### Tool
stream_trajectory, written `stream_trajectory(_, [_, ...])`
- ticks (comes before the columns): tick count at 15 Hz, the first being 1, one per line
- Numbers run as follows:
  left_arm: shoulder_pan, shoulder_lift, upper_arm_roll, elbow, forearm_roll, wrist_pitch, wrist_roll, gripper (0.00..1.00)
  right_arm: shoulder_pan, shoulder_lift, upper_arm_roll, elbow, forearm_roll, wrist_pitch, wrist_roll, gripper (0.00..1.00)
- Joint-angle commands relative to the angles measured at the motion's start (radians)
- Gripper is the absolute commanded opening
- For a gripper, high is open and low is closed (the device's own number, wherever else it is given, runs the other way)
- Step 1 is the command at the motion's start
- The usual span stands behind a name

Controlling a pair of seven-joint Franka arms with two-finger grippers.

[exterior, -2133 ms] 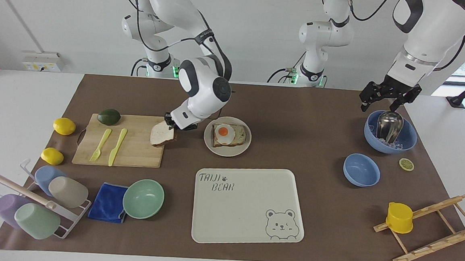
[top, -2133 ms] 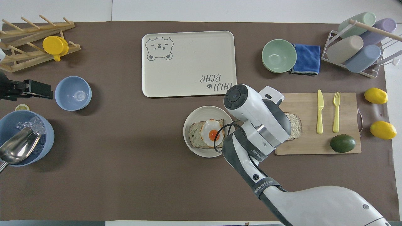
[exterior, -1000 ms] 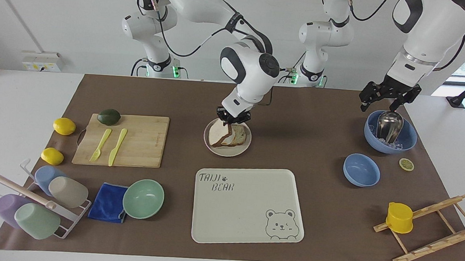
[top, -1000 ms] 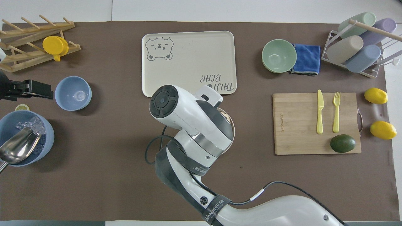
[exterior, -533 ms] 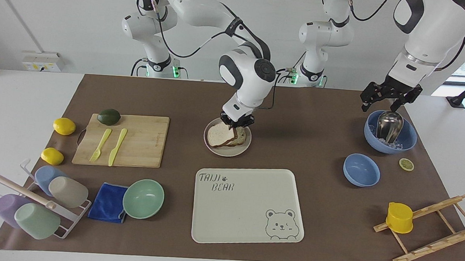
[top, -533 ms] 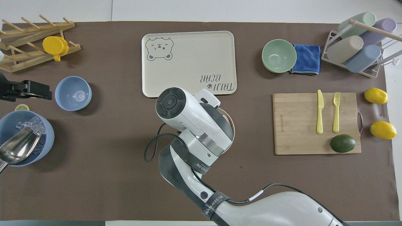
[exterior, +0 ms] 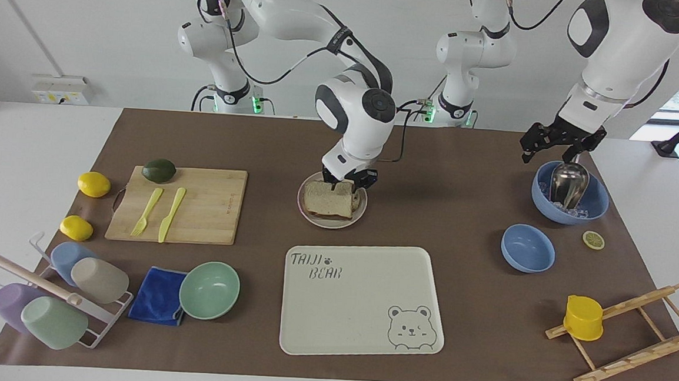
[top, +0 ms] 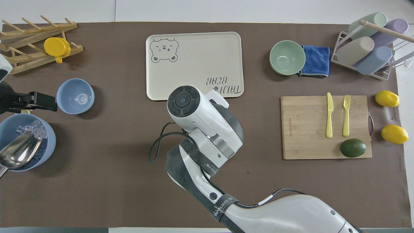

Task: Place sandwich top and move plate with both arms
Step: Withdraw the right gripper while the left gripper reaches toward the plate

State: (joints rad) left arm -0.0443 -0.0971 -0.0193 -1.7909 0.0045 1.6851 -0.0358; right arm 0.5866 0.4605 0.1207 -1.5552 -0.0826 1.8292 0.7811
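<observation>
Fingers above sandwich plate

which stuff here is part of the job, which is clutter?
In play: sandwich top on the plate; right gripper over it; left gripper, waiting over the ice bowl.
Clutter: tray, cutting board, avocado, green bowl, lemons.
</observation>
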Motion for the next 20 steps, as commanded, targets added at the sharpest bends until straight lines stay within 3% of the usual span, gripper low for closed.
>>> stream_trajectory(1, [0.012, -0.050, -0.001, -0.073, -0.021, 0.047, -0.007, 1.00, -0.004, -0.019, 0.007, -0.019, 0.024, 0.024, 0.033, 1.00])
stream_trajectory(3, [0.011, -0.056, -0.001, -0.093, -0.024, 0.064, -0.007, 1.00, -0.019, -0.039, 0.007, -0.017, 0.024, 0.022, 0.024, 1.00])
stream_trajectory(8, [-0.003, -0.067, -0.001, -0.145, -0.066, 0.100, -0.007, 1.00, -0.187, -0.129, 0.007, -0.012, 0.050, 0.002, -0.113, 1.00])
stream_trajectory(13, [-0.032, -0.067, -0.008, -0.218, -0.167, 0.165, -0.019, 1.00, -0.398, -0.238, 0.007, -0.011, 0.081, -0.160, -0.298, 1.00])
stream_trajectory(16, [-0.115, -0.070, -0.010, -0.295, -0.192, 0.276, -0.097, 1.00, -0.519, -0.304, 0.005, -0.011, 0.084, -0.235, -0.431, 1.00])
stream_trajectory(20, [-0.236, -0.058, -0.010, -0.370, -0.216, 0.396, -0.171, 1.00, -0.576, -0.388, -0.028, -0.016, 0.086, -0.344, -0.580, 1.00])
